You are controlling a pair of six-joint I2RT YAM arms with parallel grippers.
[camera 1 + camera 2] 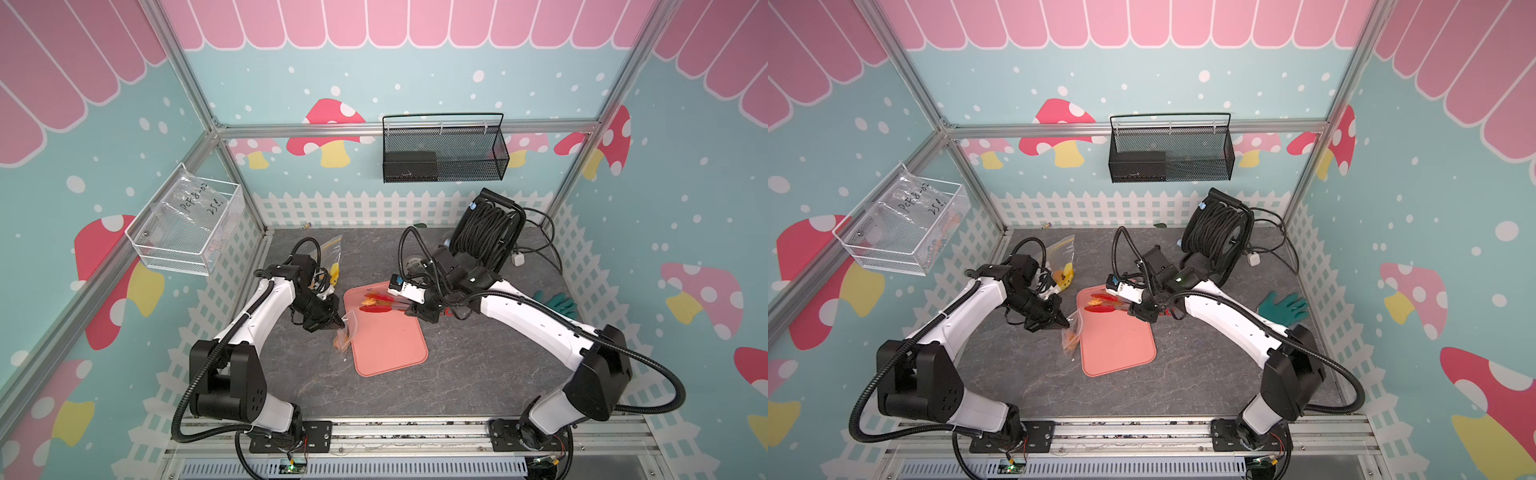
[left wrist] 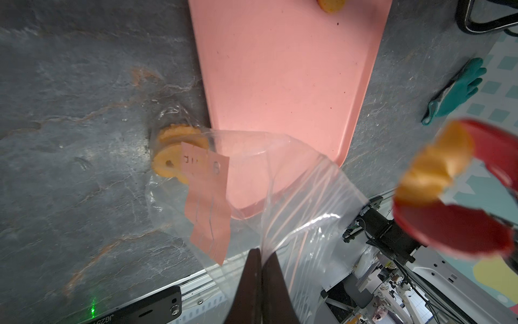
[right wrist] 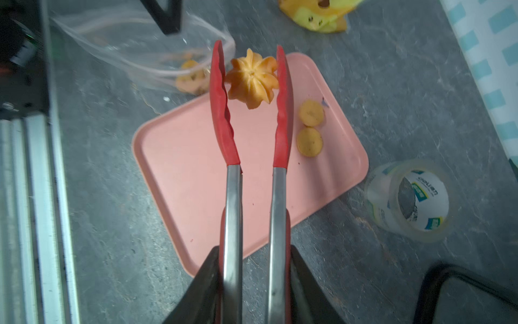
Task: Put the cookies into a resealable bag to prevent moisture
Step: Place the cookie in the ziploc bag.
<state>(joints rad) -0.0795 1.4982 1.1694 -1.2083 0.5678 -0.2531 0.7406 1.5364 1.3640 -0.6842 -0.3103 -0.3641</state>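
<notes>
A few cookies (image 2: 179, 151) are already lodged in the clear bag (image 2: 294, 182) pinched by the closed left gripper (image 2: 262, 280), one swirled cookie (image 3: 252, 80) is clamped in the tongs (image 3: 221, 112) squeezed by the right gripper (image 3: 253, 266) (over the tray (image 3: 182, 174), near the bag), and two round cookies (image 3: 310, 112) are left on the tray.

My bench (image 1: 457, 386): dark grey stone-look slab. Mid-bench, a flat pink rectangular plastic tray (image 1: 390, 349). Clear resealable plastic bag (image 1: 347, 334), bottom end resting on the slab just beside the tray's left edge. Far side: yellow printed packet (image 1: 334, 270), black cable reel (image 1: 484, 235), clear tape roll (image 3: 406, 202). Right: teal-green work glove (image 1: 557, 303).
</notes>
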